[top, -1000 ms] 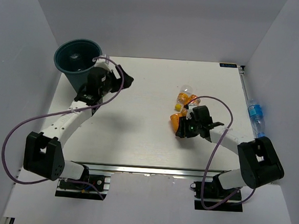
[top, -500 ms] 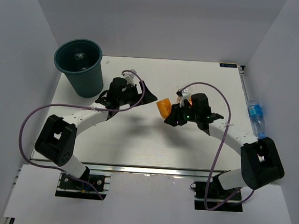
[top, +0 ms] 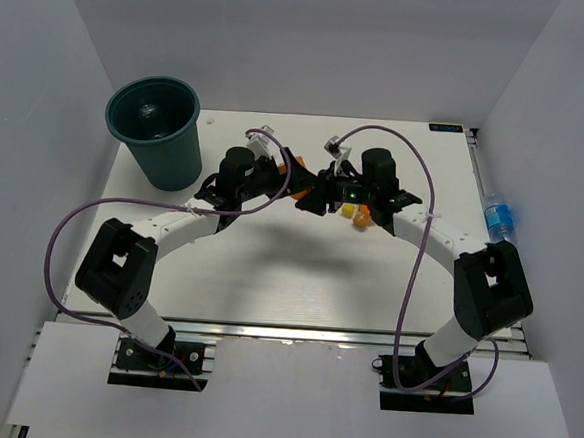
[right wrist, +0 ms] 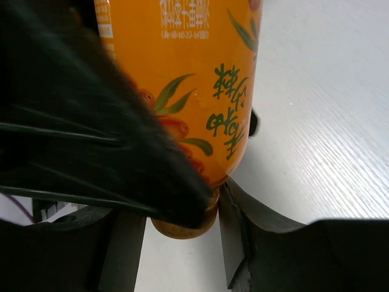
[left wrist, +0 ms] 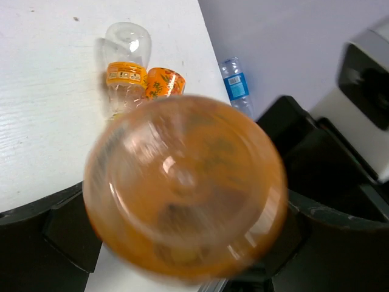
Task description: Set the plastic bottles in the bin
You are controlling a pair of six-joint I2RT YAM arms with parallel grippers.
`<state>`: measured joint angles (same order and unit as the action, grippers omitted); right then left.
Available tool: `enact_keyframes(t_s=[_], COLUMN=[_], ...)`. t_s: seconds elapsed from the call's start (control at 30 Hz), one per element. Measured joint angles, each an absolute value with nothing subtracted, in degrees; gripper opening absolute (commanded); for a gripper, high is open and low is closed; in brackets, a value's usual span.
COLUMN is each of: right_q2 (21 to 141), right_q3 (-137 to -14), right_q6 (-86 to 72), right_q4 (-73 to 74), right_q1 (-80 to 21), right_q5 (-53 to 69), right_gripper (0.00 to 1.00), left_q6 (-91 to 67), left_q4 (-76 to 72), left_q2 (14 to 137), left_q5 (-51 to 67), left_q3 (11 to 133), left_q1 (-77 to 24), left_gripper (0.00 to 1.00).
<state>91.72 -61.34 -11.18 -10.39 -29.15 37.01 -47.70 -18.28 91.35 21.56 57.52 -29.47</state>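
Tabletop (top: 269, 268): white, wood-grained, with white walls on three sides.
Bin (top: 165, 165): dark teal round bucket standing upright at the 10 o'clock corner of the tabletop, well apart from both hands. Something pale lies at its bottom, too small to name.
Left hand (left wrist: 182, 243): reaches in from 9 o'clock to meet the other hand just 12 o'clock of the tabletop's middle. Its black fingers stand spread either side of the bottle's body. I cannot tell whether they press on it.
Right hand (right wrist: 182, 237): comes in from 3 o'clock, its fingers pinching the bottle at the shoulder, one on each side of the cap.
Orange bottle (left wrist: 185, 188): stubby, with a leaf-and-berry label, held off the tabletop between the two hands. Its round base faces the left wrist and its cap faces the right wrist.
Clear bottle (left wrist: 124, 67): has an orange label band and lies on the tabletop at 4 o'clock of the right hand.
Second orange bottle (left wrist: 163, 83): lies touching the clear one.
Blue-label bottle (left wrist: 236, 85): clear, lying at the 3 o'clock edge of the tabletop, well apart from the rest.
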Motion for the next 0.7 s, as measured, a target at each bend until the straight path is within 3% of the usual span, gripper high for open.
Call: enact_keyframes(t_s=[0.1, 0.2, 0.23, 0.3, 0.33, 0.4, 0.57, 0.7], right_q2=[91.5, 90.6, 90.3, 89.8, 89.4, 88.1, 83.1, 76.6], right_q3=[-61.0, -59.9, -59.3, -58.3, -58.0, -57.2, -55.7, -54.0], right_q6=[-11.6, -11.6, -11.6, -11.8, -11.9, -11.8, -11.0, -9.6], right_q4=[-12.3, -13.0, -13.1, -13.5, -13.4, -13.4, -12.9, -11.3], right_q1=[-29.7, -30.0, -29.8, -29.8, -29.8, -29.8, -29.9, -28.8], right_q5=[39.3, 39.6, 39.3, 39.2, 39.1, 38.7, 33.5, 22.2], right_gripper=[0.28, 0.31, 0.44, 0.6, 0.73, 0.89, 0.89, 0.89], left_q6=[-48.2, -48.4, -48.8, -47.9, -48.0, -47.2, -44.5, -42.7], left_q4=[-18.2, -18.0, -18.0, -17.6, -17.5, -16.6, -10.3, -4.3], left_q2=[91.7, 91.7, 91.7, 91.7, 91.7, 91.7, 91.7, 92.0], left_q5=[19.7, 17.5, 17.1, 16.8, 16.9, 16.5, 13.3, 12.7], left_q3=[57.5, 57.5, 57.6, 57.8, 57.9, 58.3, 63.1, 72.3], left_q1=[-29.5, -29.5, -29.6, -30.2, -30.3, -30.3, -29.3, -24.4], left_gripper=[0.98, 0.65, 0.45, 0.36, 0.32, 0.28, 0.24, 0.24])
